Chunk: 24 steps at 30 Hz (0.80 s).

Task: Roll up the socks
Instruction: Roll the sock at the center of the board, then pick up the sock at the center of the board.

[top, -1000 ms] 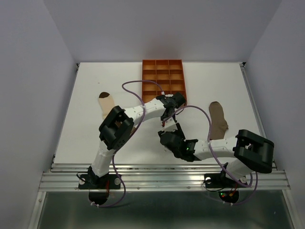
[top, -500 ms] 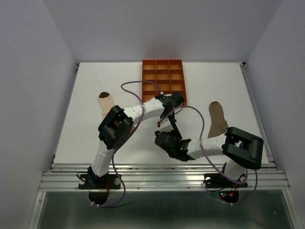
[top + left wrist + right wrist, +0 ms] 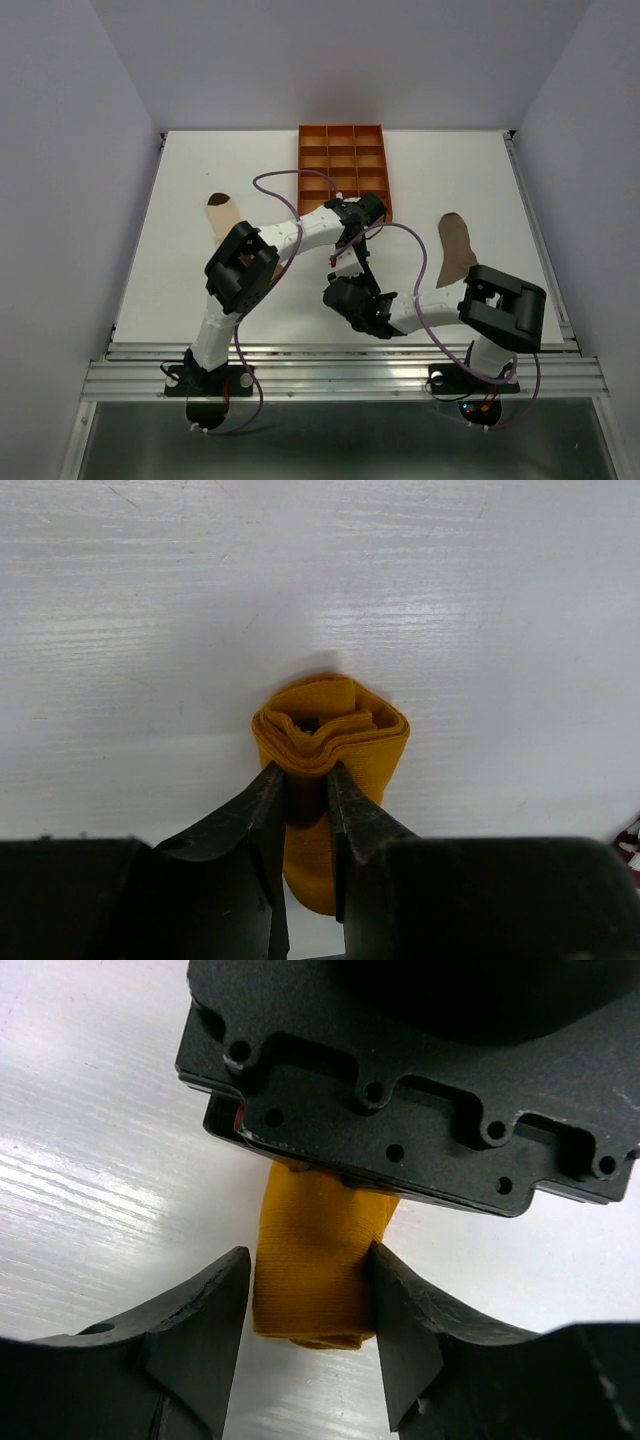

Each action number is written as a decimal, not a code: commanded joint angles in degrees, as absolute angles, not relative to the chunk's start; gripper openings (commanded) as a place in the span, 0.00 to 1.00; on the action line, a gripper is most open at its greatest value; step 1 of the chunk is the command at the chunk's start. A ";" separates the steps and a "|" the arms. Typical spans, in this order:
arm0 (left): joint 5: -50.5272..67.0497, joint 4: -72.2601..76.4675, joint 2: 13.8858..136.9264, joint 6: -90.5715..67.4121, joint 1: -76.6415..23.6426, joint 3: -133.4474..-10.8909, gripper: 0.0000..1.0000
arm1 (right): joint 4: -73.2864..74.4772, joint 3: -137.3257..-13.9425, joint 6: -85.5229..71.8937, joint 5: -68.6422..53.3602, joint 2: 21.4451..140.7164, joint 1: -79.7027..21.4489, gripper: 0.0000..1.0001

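Left tool (image 3: 305, 775) is clenched on the yellow sock (image 3: 345, 735). Its two fingers pinch a fold of cloth at the near side of the roll, and the coil of layers shows just in front of the tips. Right tool (image 3: 310, 1260) faces it from the opposite side, close under the body of the left tool. Its jaws stand one on each side of the same sock, at the edges of the cloth or very close to them. Whether they already press it, I cannot tell.

The yellow sock lies on the tabletop (image 3: 450, 170) between the two tools. It is short and thick, so I judge that its rolling is almost complete. What seems to be left for it is to secure the roll so that it does not open, and then to let it go.

The other two socks look untouched. The brown sock (image 3: 457, 250) lies flat to the right of the right tool, well apart. The cream sock (image 3: 224, 215) lies flat to the left of the left tool, also well apart, and the left arm covers part of it. The tray (image 3: 340, 131) is just beyond the left tool. As I judge it, one sock of three is nearly done and two are not yet begun.
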<state>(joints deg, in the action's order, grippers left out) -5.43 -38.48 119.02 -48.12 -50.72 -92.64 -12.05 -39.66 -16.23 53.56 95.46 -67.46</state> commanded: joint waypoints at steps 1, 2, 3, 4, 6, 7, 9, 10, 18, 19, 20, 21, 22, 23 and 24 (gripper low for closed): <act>-4.75 -42.63 120.68 -47.90 -52.12 -89.47 0.25 | -14.59 -40.78 -18.54 52.39 97.21 -66.89 0.54; -4.66 -42.54 120.59 -47.99 -52.12 -89.30 0.25 | -14.42 -40.69 -19.15 52.30 97.47 -66.88 0.53; -4.66 -42.45 120.50 -47.99 -52.12 -89.21 0.25 | -14.33 -40.69 -19.33 51.95 97.91 -66.36 0.50; -4.66 -42.45 120.50 -47.90 -52.12 -89.21 0.25 | -14.24 -40.61 -19.51 51.68 98.00 -66.36 0.50; -4.48 -42.36 120.50 -47.81 -52.12 -89.30 0.25 | -14.15 -40.34 -20.04 50.90 98.09 -66.36 0.42; -4.48 -42.36 120.41 -47.73 -52.12 -89.21 0.25 | -14.06 -40.25 -20.21 50.80 98.09 -65.84 0.37; -4.40 -42.36 120.32 -47.55 -52.12 -89.30 0.25 | -13.89 -40.08 -20.74 50.63 98.26 -65.83 0.26; -4.13 -42.19 120.32 -47.46 -52.03 -89.30 0.25 | -13.89 -39.99 -20.83 50.80 98.26 -65.83 0.19; -4.39 -41.31 117.52 -46.50 -50.72 -90.87 0.37 | -13.10 -37.53 -23.81 47.99 93.35 -64.16 0.01; -4.39 -40.96 116.99 -46.41 -50.36 -90.97 0.39 | -13.18 -37.01 -24.34 47.38 92.47 -63.55 0.01; -3.79 -40.61 116.29 -45.97 -49.67 -91.23 0.40 | -13.18 -35.96 -25.48 46.33 90.63 -63.54 0.01; -3.17 -40.00 116.11 -45.62 -49.14 -91.40 0.41 | -13.10 -35.34 -26.27 45.97 89.66 -63.54 0.01; -2.47 -39.73 115.76 -45.35 -48.70 -91.58 0.41 | -13.18 -34.72 -26.71 45.10 88.87 -63.54 0.01; -2.72 -39.47 115.58 -45.09 -48.43 -91.84 0.42 | -13.79 -34.19 -27.24 44.65 88.07 -63.54 0.01; -3.07 -39.90 115.49 -45.00 -47.99 -92.80 0.44 | -14.23 -32.88 -27.33 43.43 86.85 -63.02 0.01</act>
<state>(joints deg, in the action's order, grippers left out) -3.01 -37.54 118.21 -46.96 -49.34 -92.25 -12.56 -35.79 -23.03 47.22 90.24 -64.07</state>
